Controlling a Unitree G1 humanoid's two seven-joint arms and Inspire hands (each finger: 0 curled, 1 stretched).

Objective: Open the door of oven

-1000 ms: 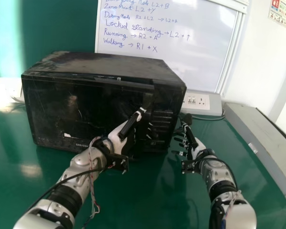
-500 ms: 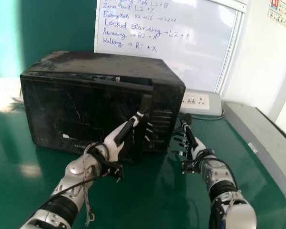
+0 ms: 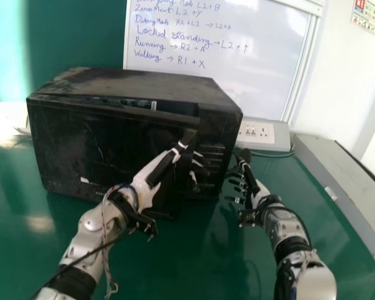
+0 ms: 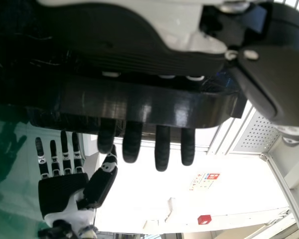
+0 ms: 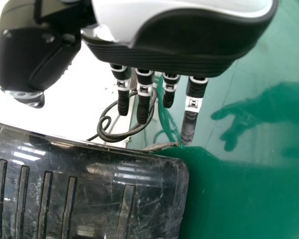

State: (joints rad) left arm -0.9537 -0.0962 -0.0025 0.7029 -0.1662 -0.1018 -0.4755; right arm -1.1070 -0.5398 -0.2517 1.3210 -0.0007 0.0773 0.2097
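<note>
Oven door (image 3: 100, 144), black, a little ajar on the front of the oven (image 3: 144, 81), which sits on the green table (image 3: 200, 256), left of centre in the head view. Long axis of door and oven runs left to right. Front faces the robot; the door's free right edge stands out towards it, so the door's face turns slightly to the robot's left.

Left hand (image 3: 149, 178) at that free edge. Fingers (image 4: 133, 144) near straight, small gaps between them, set behind the edge, tips poking out past it.

Right hand (image 3: 257, 195) just beside the oven's right side. Fingers (image 5: 144, 107) straight and apart, holding nothing, above a looped cable (image 5: 114, 135).

Writing: whiteboard (image 3: 237, 81) behind, blue handwriting, including "Locked standing", "Running" and "Walking". Pale lettering low on the door. Small sign (image 3: 365, 15) on the wall, red and dark marks, too small to read.
</note>
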